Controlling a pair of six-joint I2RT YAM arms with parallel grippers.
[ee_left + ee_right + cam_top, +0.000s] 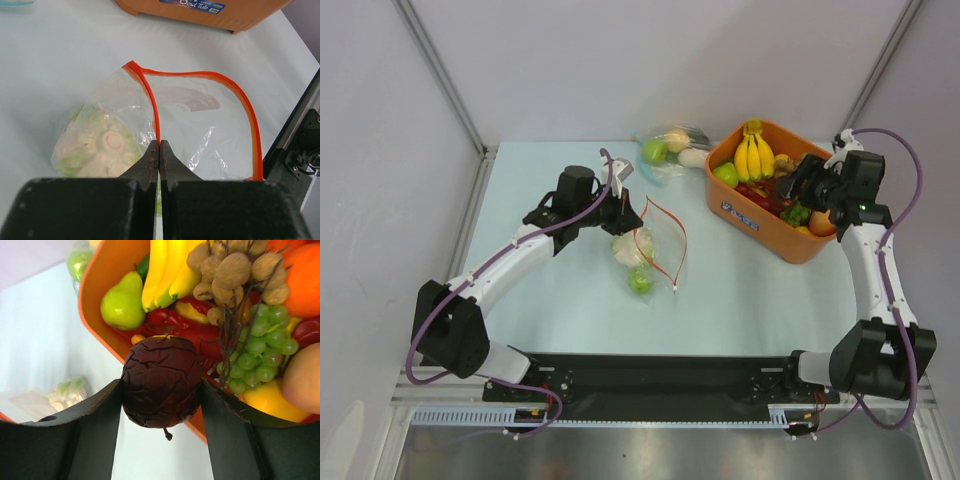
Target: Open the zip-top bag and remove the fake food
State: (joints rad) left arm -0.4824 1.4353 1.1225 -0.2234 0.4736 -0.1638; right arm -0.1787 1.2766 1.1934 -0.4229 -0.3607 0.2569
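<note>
The zip-top bag (655, 250) lies mid-table, its orange-red zip strip (155, 112) parted into an open loop. My left gripper (623, 216) is shut on one side of the strip; in the left wrist view the gripper (159, 145) has its jaws closed flat on it. A white-and-green cauliflower (100, 145) and a green piece (640, 281) are still inside the bag. My right gripper (161, 390) is shut on a dark maroon wrinkled fruit (161, 380), held over the near rim of the orange tub (95, 305). In the top view the right gripper (802, 190) is over the tub.
The orange tub (760, 228) at the back right holds a banana bunch (753, 155), green grapes (260, 355), a pear (121, 302) and other fruit. A second clear bag (670, 150) with a green apple lies left of the tub.
</note>
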